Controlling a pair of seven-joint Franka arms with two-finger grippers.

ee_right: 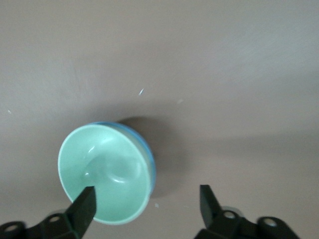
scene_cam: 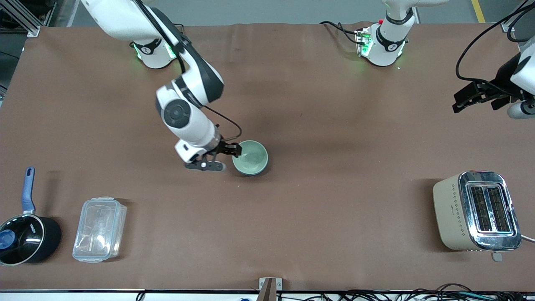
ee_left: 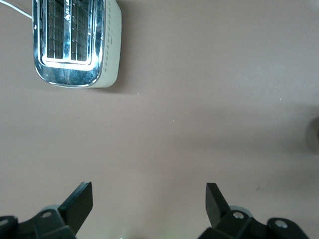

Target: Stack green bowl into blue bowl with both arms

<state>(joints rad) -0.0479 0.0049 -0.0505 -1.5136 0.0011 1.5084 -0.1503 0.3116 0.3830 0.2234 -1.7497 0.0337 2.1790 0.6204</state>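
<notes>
1. The small pale mint-green matte bowl (ee_right: 104, 172) already sits nested in the sky-blue bowl (ee_right: 147, 154), mid-table.
2. The right gripper (scene_cam: 228, 155), fingers spread and holding nothing, is at the stack's nine o'clock.
3. The left gripper (ee_left: 148, 198) waits open over the table's left-arm end; only retreat seems left.

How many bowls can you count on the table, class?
2, nested mid-table: the green bowl sits inside the blue bowl, only a blue rim showing in the right wrist view. The open right gripper is beside them.

Bare table (scene_cam: 334, 125) all around the stacked green bowl (scene_cam: 250, 156).
</notes>
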